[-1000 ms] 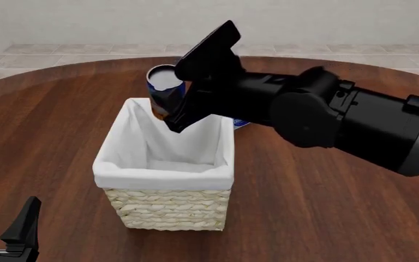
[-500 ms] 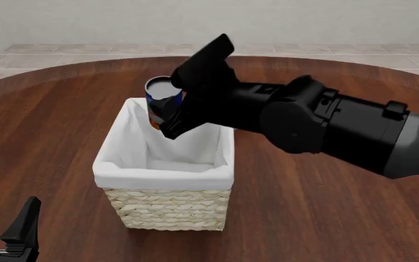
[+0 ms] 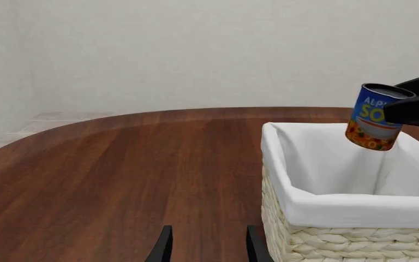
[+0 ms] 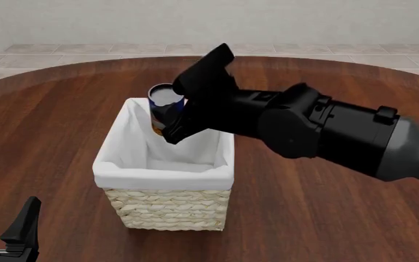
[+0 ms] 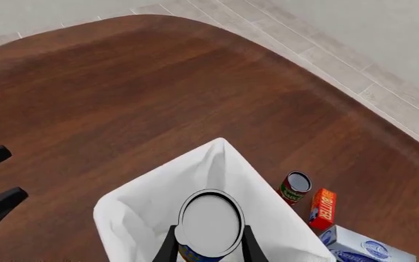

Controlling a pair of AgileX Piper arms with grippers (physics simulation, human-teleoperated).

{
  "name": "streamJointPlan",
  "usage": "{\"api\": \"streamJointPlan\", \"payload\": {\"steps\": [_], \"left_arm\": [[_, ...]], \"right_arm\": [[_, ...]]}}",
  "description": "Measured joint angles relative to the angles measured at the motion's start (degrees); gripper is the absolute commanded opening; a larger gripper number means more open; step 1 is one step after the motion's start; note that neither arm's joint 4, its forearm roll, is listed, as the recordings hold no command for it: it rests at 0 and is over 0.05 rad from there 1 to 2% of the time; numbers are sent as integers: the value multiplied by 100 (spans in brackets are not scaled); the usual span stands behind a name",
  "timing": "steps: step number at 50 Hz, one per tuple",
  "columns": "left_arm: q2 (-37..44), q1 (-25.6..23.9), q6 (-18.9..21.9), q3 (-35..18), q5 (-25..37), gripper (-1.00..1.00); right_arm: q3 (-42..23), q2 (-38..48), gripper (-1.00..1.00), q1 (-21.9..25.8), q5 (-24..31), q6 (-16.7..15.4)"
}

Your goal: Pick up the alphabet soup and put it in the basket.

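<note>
You are lowering the alphabet soup [image 4: 164,103] over the basket [image 4: 167,173].

Over the last second your right gripper [image 5: 208,246], fingers pinching the can's sides, is lowering it above the white lining, tilted and held clear of the cloth. By my judgement, lowering and letting go is what remains. Your left gripper [image 4: 6,226] is idling near you, fingers spread apart.

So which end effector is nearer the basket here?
Right. The right end effector holds the alphabet soup over the basket; the left end effector sits apart, open.
</note>
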Motion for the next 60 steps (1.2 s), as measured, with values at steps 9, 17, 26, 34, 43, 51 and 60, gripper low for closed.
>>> {"api": "streamJointPlan", "payload": {"steps": [9, 17, 26, 34, 43, 51, 60], "left_arm": [[0, 0, 0, 0, 0, 100], [0, 0, 0, 0, 0, 100], [0, 0, 0, 0, 0, 100], [0, 0, 0, 0, 0, 100], [0, 0, 0, 0, 0, 100], [0, 0, 0, 0, 0, 100], [0, 0, 0, 0, 0, 100]], "right_arm": [[39, 28, -100, -5, -25, 39], [57, 72, -100, 3, -41, 74], [74, 115, -100, 28, -48, 98], [104, 156, -100, 50, -68, 128], [143, 194, -100, 61, -98, 185], [187, 211, -100, 65, -132, 230], [237, 225, -100, 72, -168, 271]]}}
